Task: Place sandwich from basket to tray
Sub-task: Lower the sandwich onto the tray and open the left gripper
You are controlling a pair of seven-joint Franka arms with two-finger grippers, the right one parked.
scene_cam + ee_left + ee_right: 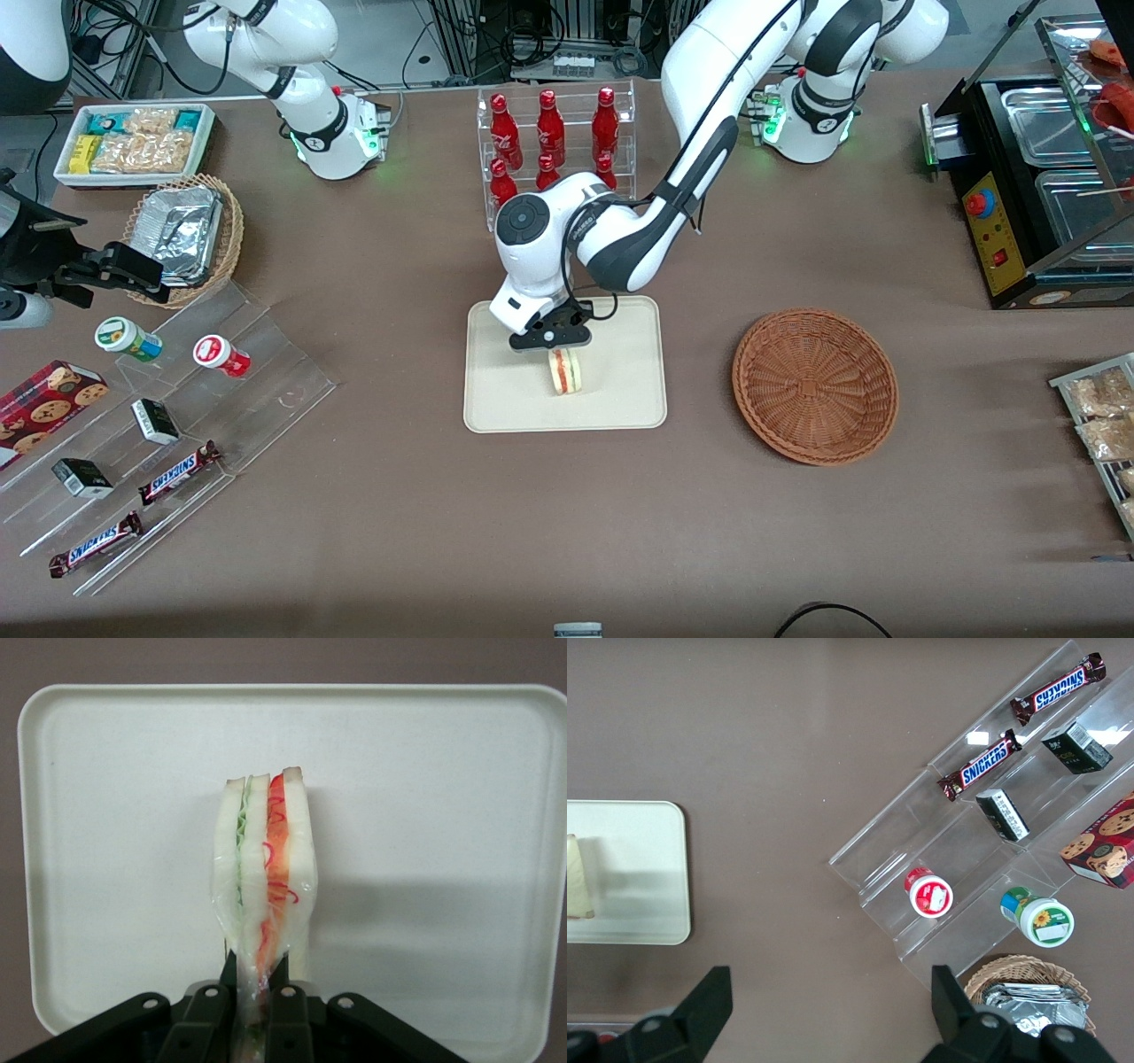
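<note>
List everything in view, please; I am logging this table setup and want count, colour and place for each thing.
sandwich: 1, white with red and green filling, over the tray, held
tray: 1, cream, mid-table
basket: 1, reddish-brown, beside the tray toward the working arm's end
bottles: 6, red, clear rack farther from the front camera than the tray
Snickers bars: 2, brown, clear stepped stand toward the parked arm's end
foil containers: silver, count unclear, in tan basket
snack bin: 1, white, parked arm's end
gripper: 1, black, above the tray, jaws shut on the sandwich
</note>
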